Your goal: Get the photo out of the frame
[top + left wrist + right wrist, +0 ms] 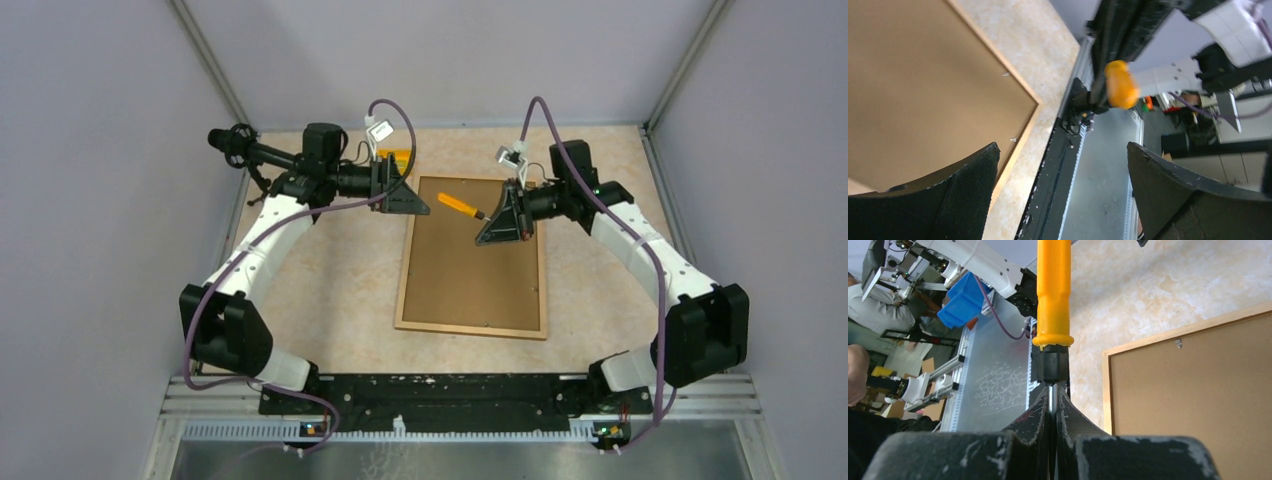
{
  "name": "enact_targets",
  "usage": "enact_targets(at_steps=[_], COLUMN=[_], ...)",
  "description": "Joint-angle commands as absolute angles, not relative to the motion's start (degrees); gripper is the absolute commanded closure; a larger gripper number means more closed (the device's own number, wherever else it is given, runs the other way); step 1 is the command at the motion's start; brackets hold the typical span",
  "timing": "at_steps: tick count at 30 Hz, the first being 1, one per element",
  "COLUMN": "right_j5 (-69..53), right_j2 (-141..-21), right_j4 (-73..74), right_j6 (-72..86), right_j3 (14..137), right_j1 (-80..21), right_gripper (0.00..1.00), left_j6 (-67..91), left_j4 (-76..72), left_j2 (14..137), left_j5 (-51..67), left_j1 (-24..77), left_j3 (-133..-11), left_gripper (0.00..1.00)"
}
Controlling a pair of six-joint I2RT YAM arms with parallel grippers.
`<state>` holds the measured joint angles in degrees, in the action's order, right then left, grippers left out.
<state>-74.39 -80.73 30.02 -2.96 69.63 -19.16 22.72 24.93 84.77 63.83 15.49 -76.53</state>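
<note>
The frame lies face down on the table with its brown fibreboard back up, so the photo is hidden. My right gripper hovers over the frame's far end, shut on the metal shaft of an orange-handled screwdriver. In the right wrist view the handle sticks out beyond the closed gripper, with the frame's corner to the right. My left gripper is open and empty above the frame's far left corner. The left wrist view shows its wide gap, the frame back and the blurred handle.
Small metal retaining tabs sit along the frame's inner rim. A yellow object lies on the table behind the left gripper. Grey walls enclose the table on three sides. The black arm-mounting rail runs along the near edge.
</note>
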Motion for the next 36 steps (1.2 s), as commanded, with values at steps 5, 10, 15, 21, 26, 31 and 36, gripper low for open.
enact_targets(at_steps=[5,10,15,21,26,31,36], right_j5=[-74.2,-73.8,-73.2,-73.5,-73.4,-73.5,-72.7], right_j2=[-79.4,-79.7,-80.1,-80.2,-80.6,-81.2,-81.5], right_j4=[28.3,28.4,27.9,24.3,23.3,21.6,21.2], right_j6=[-4.0,-4.2,-3.8,-0.5,0.9,2.8,3.5], right_j3=[70.3,70.6,70.3,68.9,68.4,68.0,67.9], right_j1=[-22.9,-24.3,-24.9,-25.1,-25.2,-25.3,-25.3], right_gripper=[1.00,1.00,1.00,1.00,1.00,1.00,1.00], left_j6=[20.5,22.6,23.4,29.6,30.3,30.5,30.5], left_j4=[17.2,14.6,14.0,7.4,6.1,5.8,5.7], left_j2=[83.4,84.3,85.5,86.9,87.5,87.6,87.5], left_j5=[79.5,78.2,75.5,74.6,75.1,74.5,74.0], left_j1=[18.6,20.3,23.5,23.7,24.0,24.2,24.2], left_j3=[-79.9,-79.5,-79.9,-77.7,-78.2,-77.8,-77.6], left_gripper=[0.01,0.08,0.25,0.42,0.48,0.54,0.62])
